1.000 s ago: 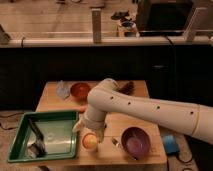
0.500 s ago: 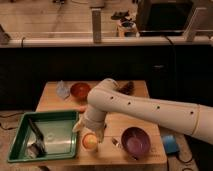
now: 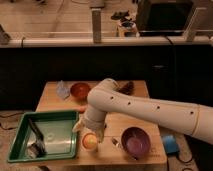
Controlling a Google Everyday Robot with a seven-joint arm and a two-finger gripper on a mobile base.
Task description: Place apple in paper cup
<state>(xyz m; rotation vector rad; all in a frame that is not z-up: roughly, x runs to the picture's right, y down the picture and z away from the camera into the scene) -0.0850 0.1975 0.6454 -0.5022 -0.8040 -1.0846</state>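
While over one apple [image 3: 90, 141], one paper cup [image 3: 90, 148]: one claw [image 3: 89, 132], two bowls [image 3: 80, 90] [image 3: 135, 142].

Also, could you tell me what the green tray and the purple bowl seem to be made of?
The green tray looks plastic: uniform colour, moulded rim. The purple bowl is likely plastic too, smooth and evenly coloured. The pincer hangs above the apple, between them.

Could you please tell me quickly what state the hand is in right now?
Hand: directly over the apple beside the green tray; its state cannot be told.
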